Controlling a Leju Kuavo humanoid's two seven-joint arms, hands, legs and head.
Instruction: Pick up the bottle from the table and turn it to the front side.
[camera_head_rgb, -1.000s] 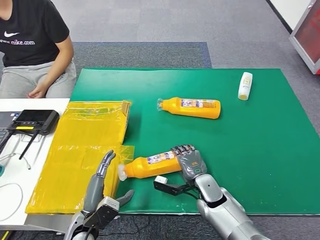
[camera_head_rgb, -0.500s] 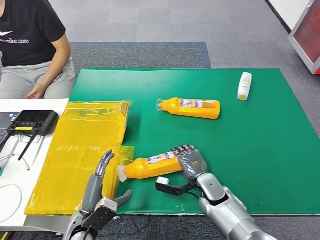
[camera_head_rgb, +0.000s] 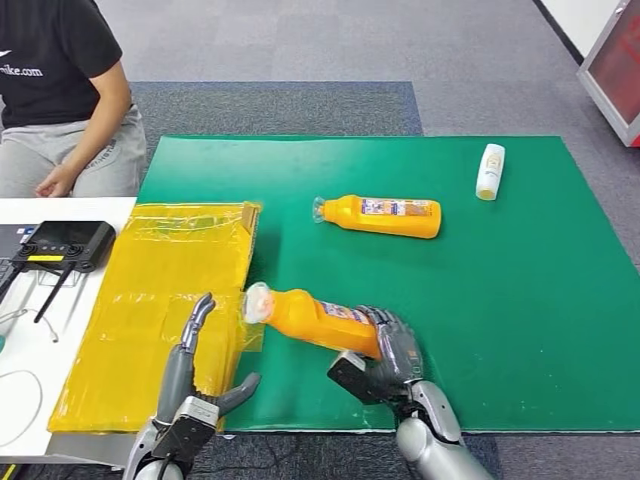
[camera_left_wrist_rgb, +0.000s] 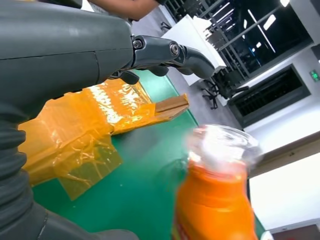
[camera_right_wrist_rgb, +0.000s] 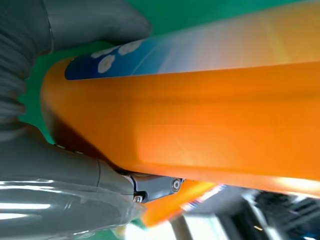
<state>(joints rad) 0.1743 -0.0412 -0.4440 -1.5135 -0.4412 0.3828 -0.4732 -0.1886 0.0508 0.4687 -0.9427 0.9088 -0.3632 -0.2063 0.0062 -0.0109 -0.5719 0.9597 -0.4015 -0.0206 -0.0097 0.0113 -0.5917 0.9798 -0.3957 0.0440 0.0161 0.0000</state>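
The green mat (camera_head_rgb: 490, 320) covers most of the surface and serves as the landmark here. Off its left edge lies a sheet of crumpled yellow plastic (camera_head_rgb: 151, 300), one corner lapping onto the mat; beyond the plastic, further from the mat, a white surface (camera_head_rgb: 23, 350) carries a black controller (camera_head_rgb: 64, 243) with antennas and some thin cables. A person (camera_head_rgb: 60, 90) in a black shirt and grey trousers sits past the mat's far left corner.

The right hand (camera_head_rgb: 392, 350), at the mat's near edge, grasps the base end of an orange bottle (camera_head_rgb: 317, 318). The bottle is tilted, its clear cap end raised and pointing toward the mat's left edge, above the corner of yellow plastic. In the right wrist view the bottle (camera_right_wrist_rgb: 211, 105) runs across the frame, blurred, with a blue label edge on one side, and the hand's (camera_right_wrist_rgb: 71, 165) thumb and fingers close around its body. In the left wrist view the clear cap and orange shoulder of the bottle (camera_left_wrist_rgb: 217, 190) stand above the mat (camera_left_wrist_rgb: 139, 185), blurred.

The left hand (camera_head_rgb: 198, 375) is released, fingers spread and holding nothing, hovering over the near left corner of the mat where it meets the plastic.

A second orange bottle (camera_head_rgb: 381, 215) lies flat on its side near the mat's middle, cap toward the left edge. A small white bottle (camera_head_rgb: 490, 171) lies near the mat's far right corner, well apart from both.
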